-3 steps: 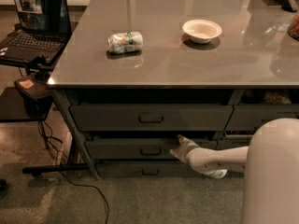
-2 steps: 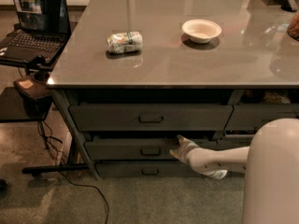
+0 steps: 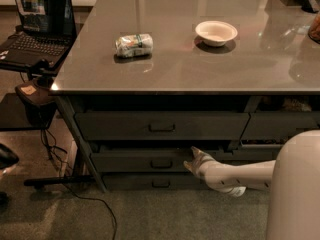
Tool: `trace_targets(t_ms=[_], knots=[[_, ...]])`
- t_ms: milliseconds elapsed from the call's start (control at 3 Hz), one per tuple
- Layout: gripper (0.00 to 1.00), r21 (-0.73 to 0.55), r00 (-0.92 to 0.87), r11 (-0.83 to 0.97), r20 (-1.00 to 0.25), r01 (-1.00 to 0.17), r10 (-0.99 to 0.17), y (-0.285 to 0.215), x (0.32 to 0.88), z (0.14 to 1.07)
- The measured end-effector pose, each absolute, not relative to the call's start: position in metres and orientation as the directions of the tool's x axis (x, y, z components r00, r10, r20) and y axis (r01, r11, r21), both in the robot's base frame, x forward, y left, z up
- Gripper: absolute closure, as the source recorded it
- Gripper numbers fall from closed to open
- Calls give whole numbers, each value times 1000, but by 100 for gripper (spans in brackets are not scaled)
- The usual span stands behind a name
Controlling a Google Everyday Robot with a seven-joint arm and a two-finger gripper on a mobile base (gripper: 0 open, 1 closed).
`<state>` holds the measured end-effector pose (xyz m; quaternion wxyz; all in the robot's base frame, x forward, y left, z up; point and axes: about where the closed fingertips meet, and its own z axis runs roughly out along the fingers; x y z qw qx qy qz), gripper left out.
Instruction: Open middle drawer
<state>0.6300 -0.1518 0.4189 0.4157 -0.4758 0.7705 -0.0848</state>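
Nil shift since a second ago. Still holding gripper [image 3: 189,157], spread and empty, just right of handle [image 3: 161,163] on middle drawer [image 3: 125,162]; still leaving it shut.

Glossy grey table [image 3: 200,69], concrete floor [image 3: 165,214], open laptop [image 3: 42,11] at left, claw [image 3: 192,158] low before table front.

Pincer [image 3: 191,159] low, forward on outstretched arm [image 3: 242,176]

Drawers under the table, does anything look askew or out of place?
Nothing looks damaged or askew. Only the gripper stands out: it sits beside the handle of the middle drawer, not on it.
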Motion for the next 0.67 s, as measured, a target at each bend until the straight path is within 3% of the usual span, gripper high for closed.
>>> trace_targets(t_ms=[667], knots=[[100,-527,-204,525,-549,-668,-810,-152,624,414]])
